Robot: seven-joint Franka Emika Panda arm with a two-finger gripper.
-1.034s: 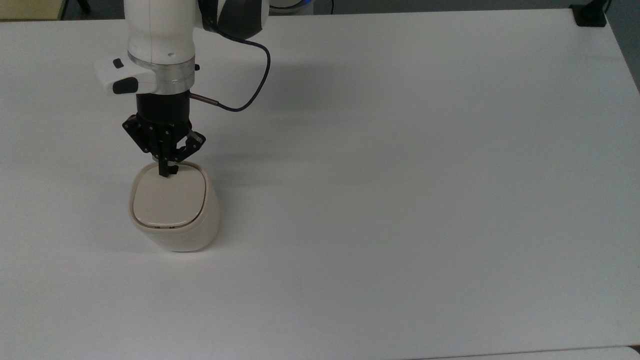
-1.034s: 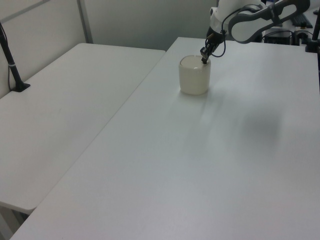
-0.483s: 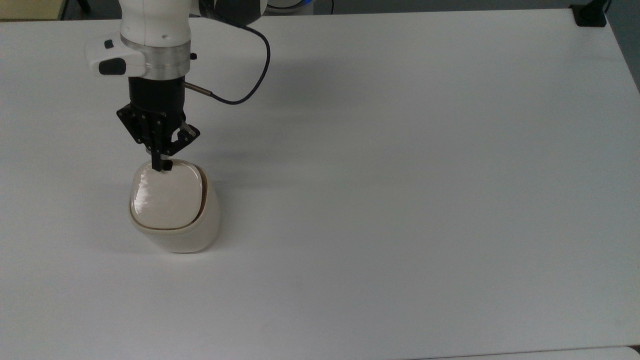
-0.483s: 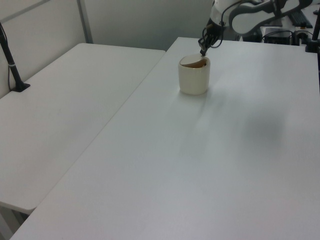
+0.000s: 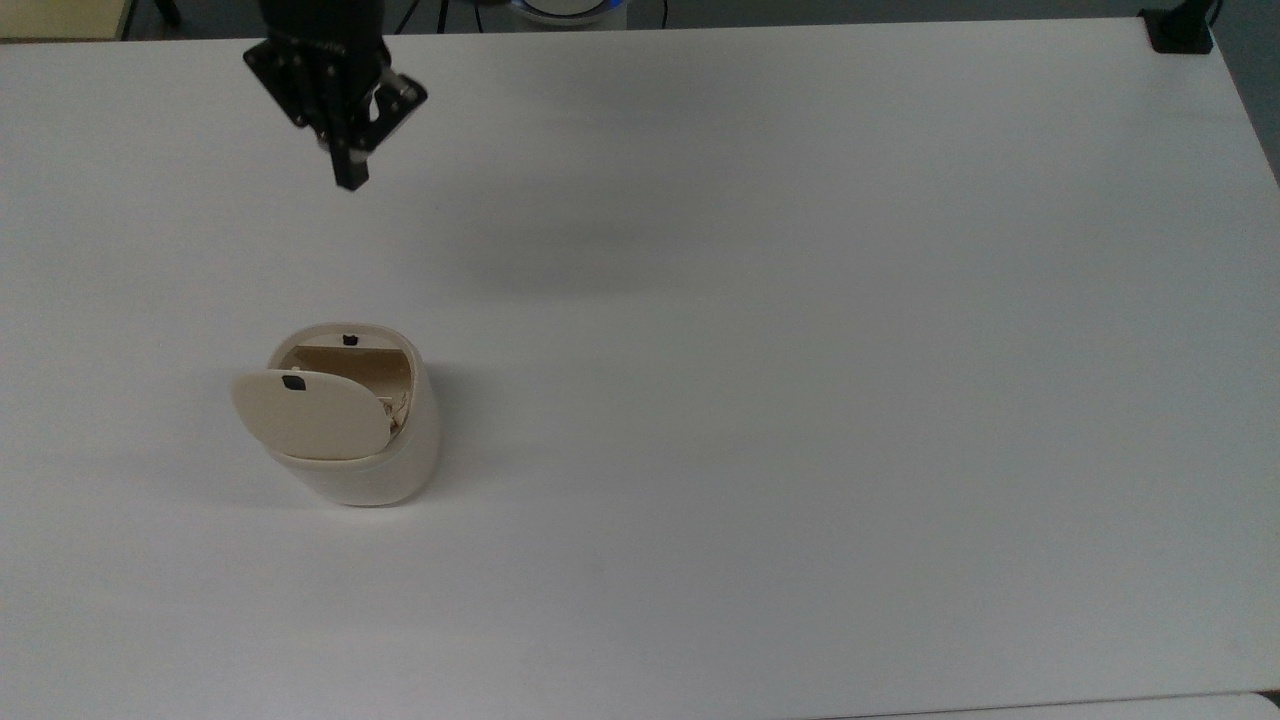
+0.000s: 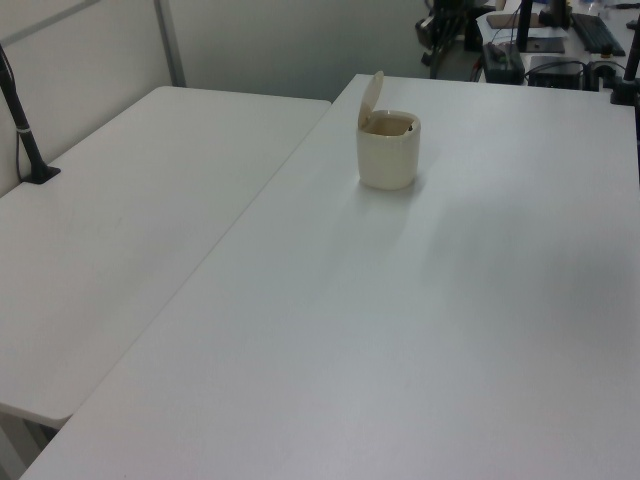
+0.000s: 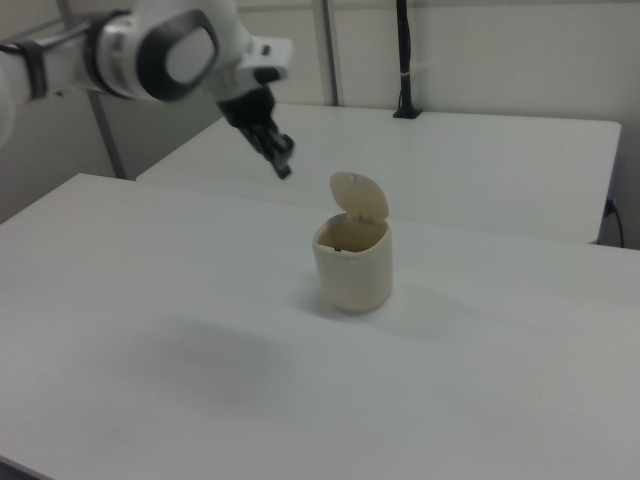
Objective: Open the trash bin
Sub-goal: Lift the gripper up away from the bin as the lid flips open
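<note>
On the surface: the trash bin stands upright toward the top view's left, nothing beside it.
Lid: raised on its hinge, so the bin is judged open.
Gripper: lifted well clear, far from the bin; jaws drawn narrow, holding nothing.
Writing: none legible.
</note>
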